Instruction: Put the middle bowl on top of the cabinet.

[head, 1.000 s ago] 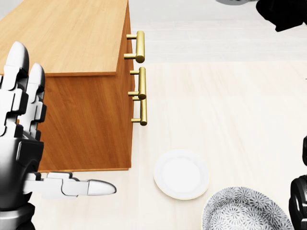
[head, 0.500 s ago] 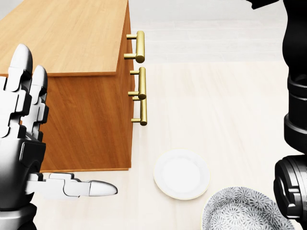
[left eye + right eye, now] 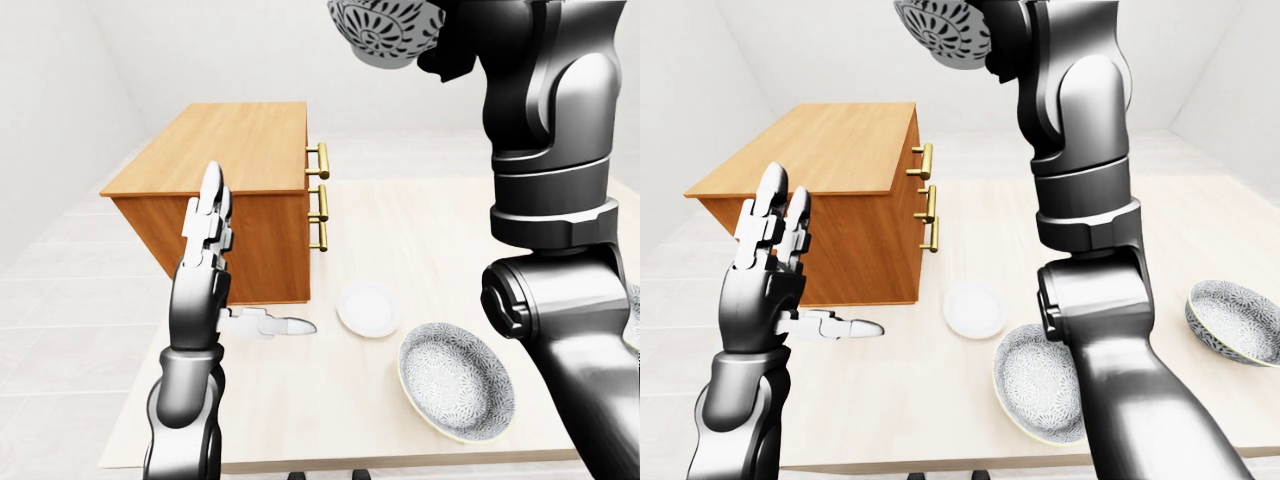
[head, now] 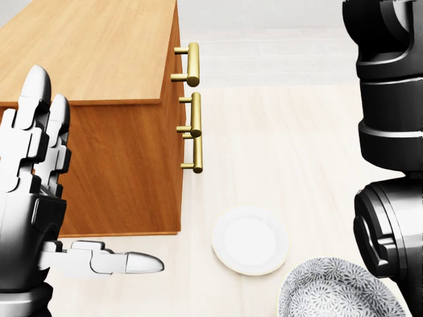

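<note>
Gripping the patterned middle bowl [image 3: 385, 28] at its rim, the right hand [image 3: 447, 55] holds it aloft, with the cabinet [image 3: 240, 150] below and to that hand's left. The left hand [image 4: 30, 198] stands released, fingers upright and thumb pointing toward a white plate [image 4: 250, 239]. Another patterned bowl [image 3: 455, 380] lies far below the right hand.

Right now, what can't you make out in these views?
- Right hand: eye views, fingers lost against the dark right arm at the top edge; grip on raised bowl unconfirmed.
- Raised bowl: cropped by top edge in eye views; outside head view.
- Far-right bowl: cropped by right edge, right-eye view; arm nearly covers it, left-eye view.
- Near bowl: cropped by bottom edge, head view.
</note>
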